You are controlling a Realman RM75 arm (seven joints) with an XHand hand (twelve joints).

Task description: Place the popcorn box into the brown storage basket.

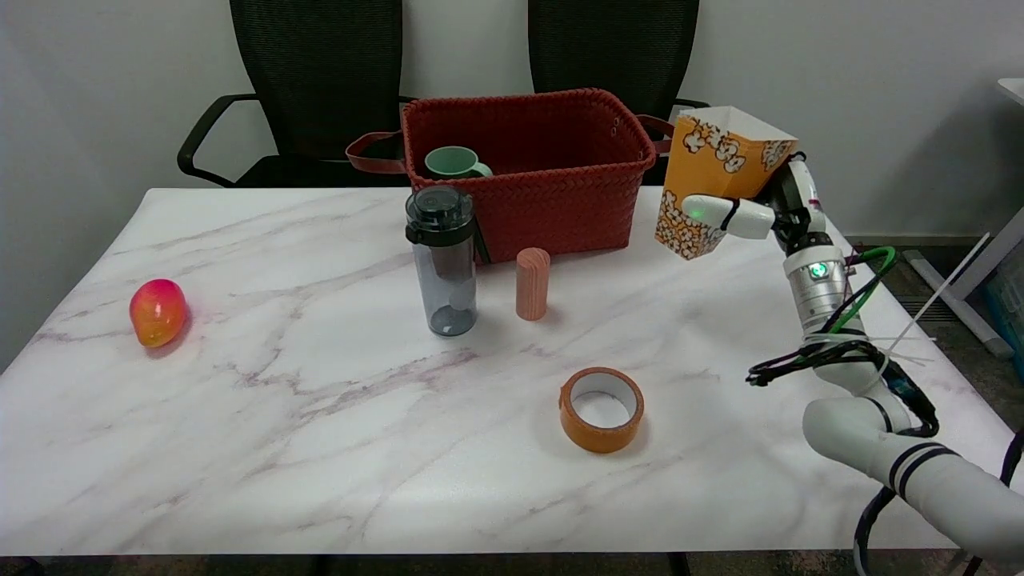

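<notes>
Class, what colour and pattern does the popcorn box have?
The popcorn box is orange with white popcorn prints, seen in the head view.

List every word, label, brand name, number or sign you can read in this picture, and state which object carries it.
No readable text appears anywhere in the head view.
popcorn box, held in the right hand: printed popcorn pictures only, no words visible.
water bottle: no label can be made out.
tape roll, green mug, brown storage basket, wooden cylinder, mango-like fruit: no markings visible.
</notes>
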